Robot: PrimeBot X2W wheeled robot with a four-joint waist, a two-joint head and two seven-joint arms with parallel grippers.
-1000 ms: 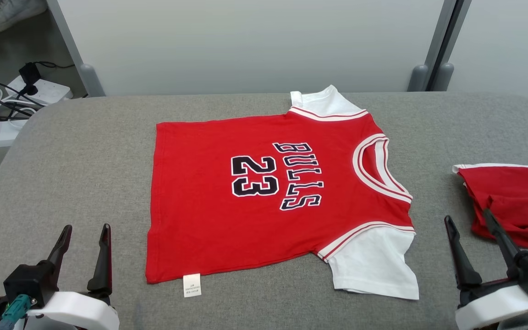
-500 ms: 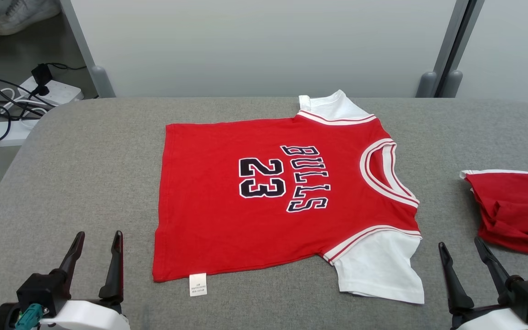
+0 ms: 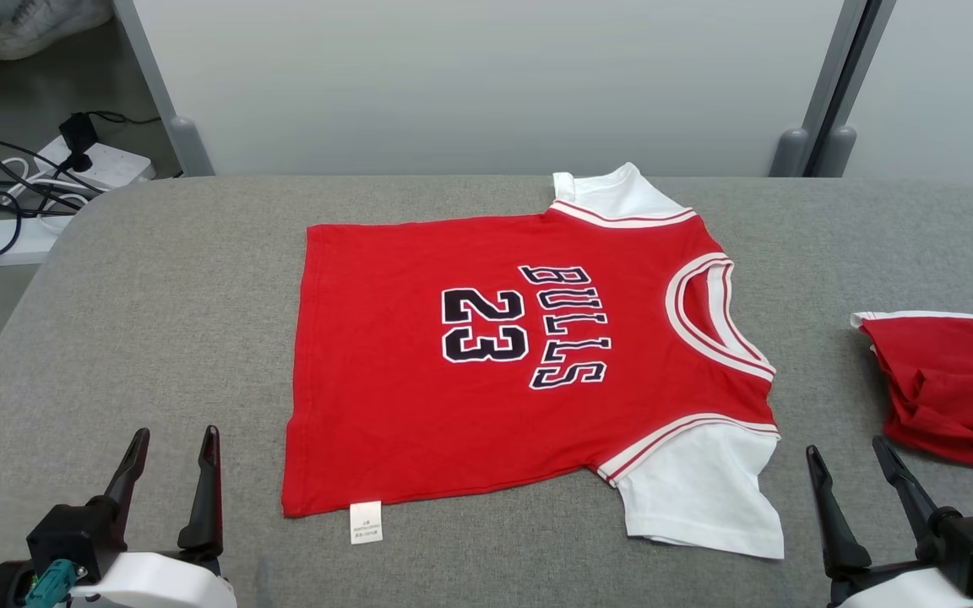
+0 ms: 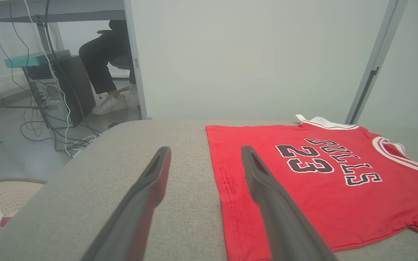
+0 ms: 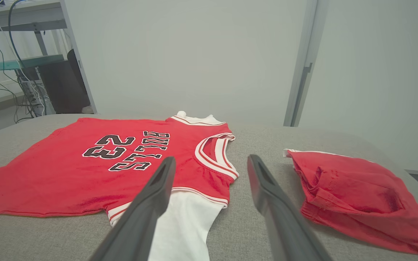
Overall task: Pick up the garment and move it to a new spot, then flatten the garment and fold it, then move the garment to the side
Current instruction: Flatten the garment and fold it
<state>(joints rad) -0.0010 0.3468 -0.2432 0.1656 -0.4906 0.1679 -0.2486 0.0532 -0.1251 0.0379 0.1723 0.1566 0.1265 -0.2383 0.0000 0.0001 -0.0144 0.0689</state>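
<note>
1. One red jersey (image 3: 486,371) lies face up and spread flat in the middle of the grey cloth-covered table (image 3: 157,295), with its hem to the left and its collar to the right.
2. Its body is bright red and both short sleeves are white. The far sleeve (image 3: 613,192) peeks out at the far edge, and the near sleeve (image 3: 706,498) fans out wider at the near right with a slightly wavy edge.
3. White bands with thin red stripes trim the round neckline (image 3: 679,312) and both armholes.
4. On the chest I read "BULLS" with "23" below it, in black block characters outlined in white. They are turned sideways, so their tops point right.
5. A small white care tag (image 3: 366,522) sticks out from the hem's near left corner and lies on the table. Its print is too small for me to read.
6. My left gripper (image 3: 176,432) sits at the near left, its fingers apart and holding nothing. It is just left of the hem's near corner and not touching the cloth.
7. My right gripper (image 3: 845,447) sits at the near right, also spread and empty, between the near sleeve and a second red garment (image 3: 951,388).
8. That second garment is crumpled at the table's right edge, apart from the jersey, with a white strip along its far side.
9. On the floor beyond the far left corner are a white power strip (image 3: 89,165) and dark cables. The left wrist view shows a seated person's legs (image 4: 98,61) and white shoes.
</note>
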